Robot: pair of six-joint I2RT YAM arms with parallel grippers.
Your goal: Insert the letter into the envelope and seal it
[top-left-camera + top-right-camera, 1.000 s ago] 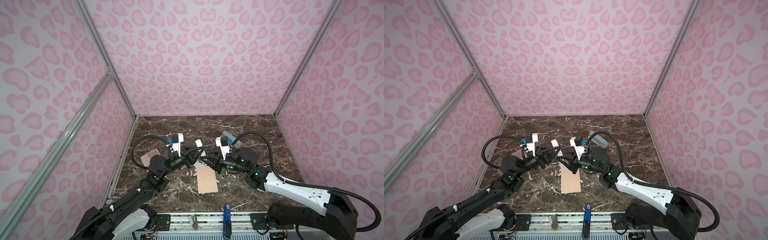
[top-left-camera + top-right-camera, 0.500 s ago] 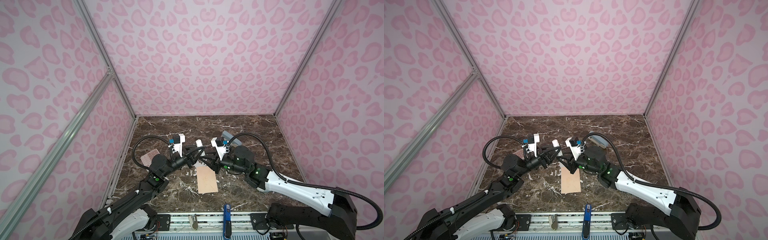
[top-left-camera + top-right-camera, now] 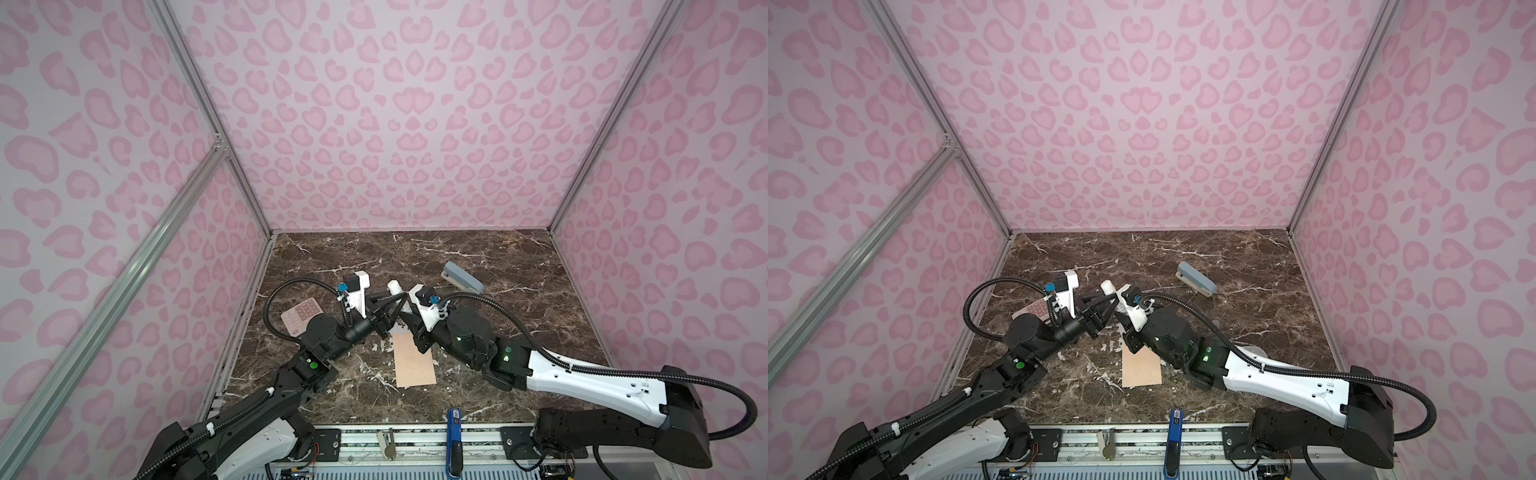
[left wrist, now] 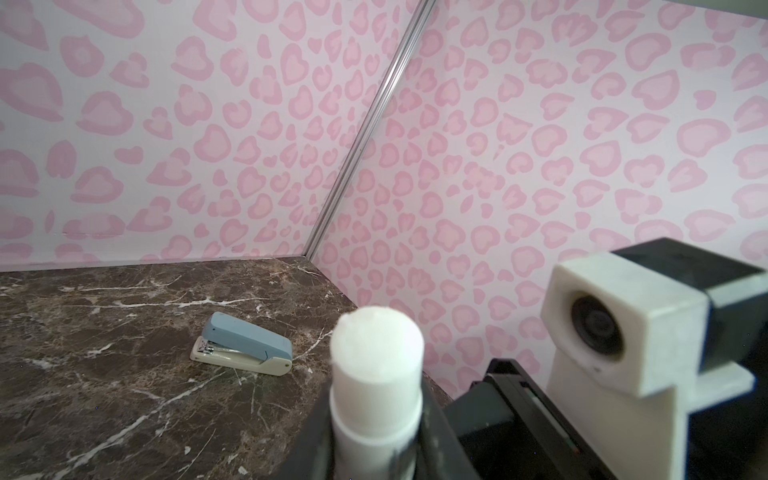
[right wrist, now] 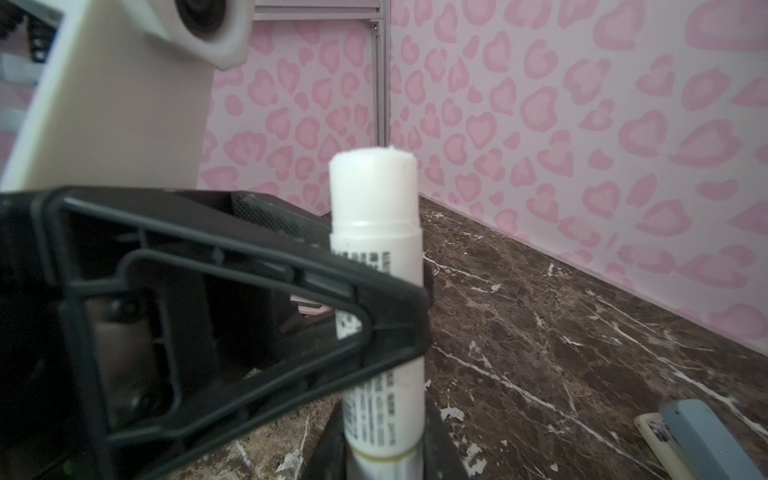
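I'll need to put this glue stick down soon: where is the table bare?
Bare: the table along the back wall, behind the stapler; also between the stapler and the right wall. Crowded: the middle, around glue stick and envelope, and by the calculator.

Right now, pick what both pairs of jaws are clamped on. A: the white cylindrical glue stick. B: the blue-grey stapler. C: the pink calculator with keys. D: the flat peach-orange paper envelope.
A: each wrist view shows the white cylindrical glue stick standing upright with black jaws pinching its lower body from both sides.
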